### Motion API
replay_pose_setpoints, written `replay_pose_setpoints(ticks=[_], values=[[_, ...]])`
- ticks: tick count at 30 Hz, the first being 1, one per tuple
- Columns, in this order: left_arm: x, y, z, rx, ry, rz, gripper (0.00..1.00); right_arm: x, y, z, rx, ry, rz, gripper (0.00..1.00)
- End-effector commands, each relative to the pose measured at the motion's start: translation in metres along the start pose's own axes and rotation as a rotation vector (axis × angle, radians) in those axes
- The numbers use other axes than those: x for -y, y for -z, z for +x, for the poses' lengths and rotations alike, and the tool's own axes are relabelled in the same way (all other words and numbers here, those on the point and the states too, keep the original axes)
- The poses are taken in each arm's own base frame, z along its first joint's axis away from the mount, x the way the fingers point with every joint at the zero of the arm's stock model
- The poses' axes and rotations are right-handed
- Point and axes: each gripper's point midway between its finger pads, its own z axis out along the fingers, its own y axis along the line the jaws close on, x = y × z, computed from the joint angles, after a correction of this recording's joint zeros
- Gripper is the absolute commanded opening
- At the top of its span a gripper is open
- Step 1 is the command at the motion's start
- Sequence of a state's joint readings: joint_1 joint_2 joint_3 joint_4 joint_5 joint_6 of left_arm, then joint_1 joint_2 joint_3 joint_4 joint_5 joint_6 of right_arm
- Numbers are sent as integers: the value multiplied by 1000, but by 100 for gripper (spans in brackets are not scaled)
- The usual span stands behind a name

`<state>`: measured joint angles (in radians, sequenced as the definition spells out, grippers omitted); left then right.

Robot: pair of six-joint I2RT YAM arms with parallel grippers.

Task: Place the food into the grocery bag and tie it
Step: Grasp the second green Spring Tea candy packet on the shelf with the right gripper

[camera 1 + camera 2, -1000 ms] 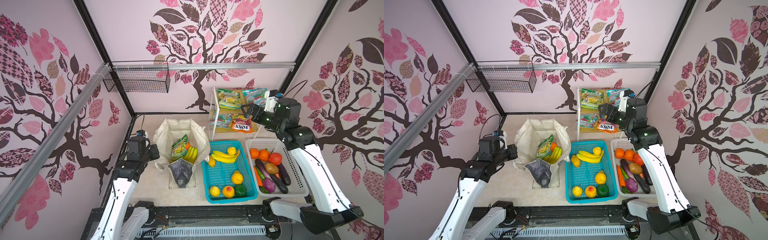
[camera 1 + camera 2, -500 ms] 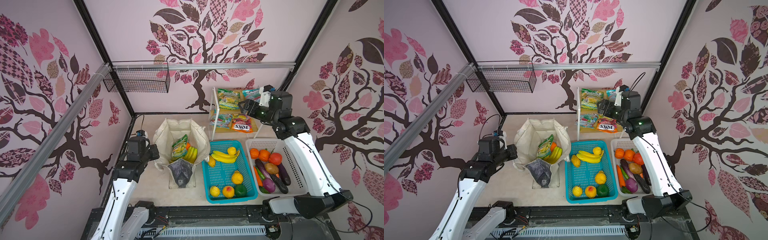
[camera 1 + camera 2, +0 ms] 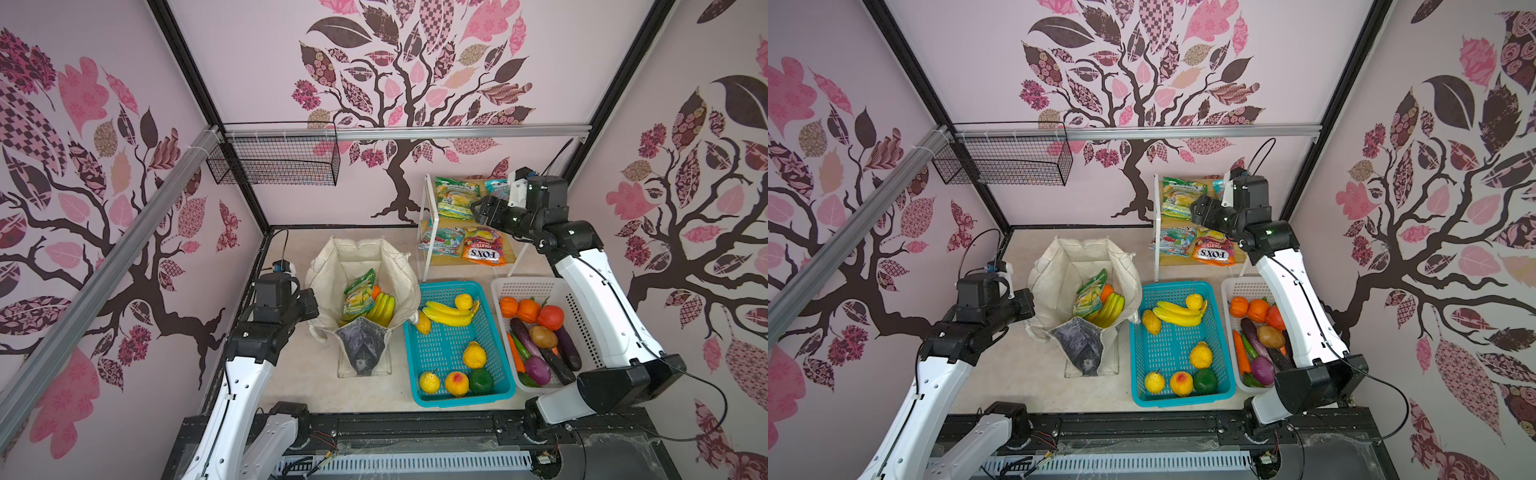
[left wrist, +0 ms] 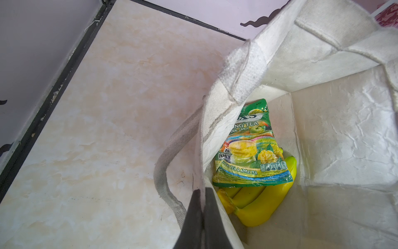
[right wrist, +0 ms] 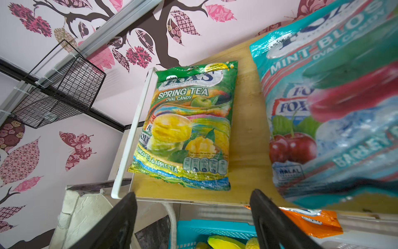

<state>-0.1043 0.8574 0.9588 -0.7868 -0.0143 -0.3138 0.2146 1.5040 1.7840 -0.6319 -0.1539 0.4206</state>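
Observation:
The off-white grocery bag (image 3: 361,266) (image 3: 1075,266) stands open at the left of the table. Inside it lie a green FOX'S packet (image 3: 358,295) (image 4: 247,146), a yellow banana bunch (image 3: 383,309) (image 4: 258,204) and an orange (image 3: 376,291). My left gripper (image 3: 311,303) (image 4: 203,191) is shut on the bag's left rim (image 4: 200,151), beside a strap handle. My right gripper (image 3: 478,212) (image 5: 193,194) is open at the front edge of the rack's upper shelf, nothing between its fingers. On that shelf lie a green Spring Tea packet (image 5: 185,129) and a teal mint packet (image 5: 333,107).
A white two-level rack (image 3: 427,232) stands at the back, with an orange FOX'S packet (image 3: 484,251) on its lower shelf. A teal basket (image 3: 457,400) of fruit and a white basket (image 3: 532,286) of vegetables sit right of the bag. A wire basket (image 3: 274,164) hangs on the back wall.
My right arm has come down and drawn its gripper toward the upper shelf, and its jaws have narrowed a little. The left gripper and the bag have not moved.

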Motion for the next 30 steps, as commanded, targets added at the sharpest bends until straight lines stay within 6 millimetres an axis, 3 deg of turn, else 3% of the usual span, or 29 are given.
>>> replay_pose_setpoints(ticks=[1, 13, 16, 23, 27, 30], values=[[-1, -1, 1, 11, -7, 4, 0, 3, -7, -4, -1, 7, 22, 83], [-1, 2, 1, 21, -5, 2, 0, 9, -33, 0, -17, -15, 27, 65], [-1, 2, 1, 21, -5, 2, 0, 5, -38, 4, -41, -23, -2, 55], [-1, 2, 0, 21, -5, 3, 0, 8, -42, 3, -19, -37, 0, 48], [-1, 0, 2, 10, -3, 4, 0, 7, -43, 5, -7, -40, -13, 37], [-1, -1, 3, 6, -3, 6, 0, 2, -40, 3, 17, -52, -51, 19]])
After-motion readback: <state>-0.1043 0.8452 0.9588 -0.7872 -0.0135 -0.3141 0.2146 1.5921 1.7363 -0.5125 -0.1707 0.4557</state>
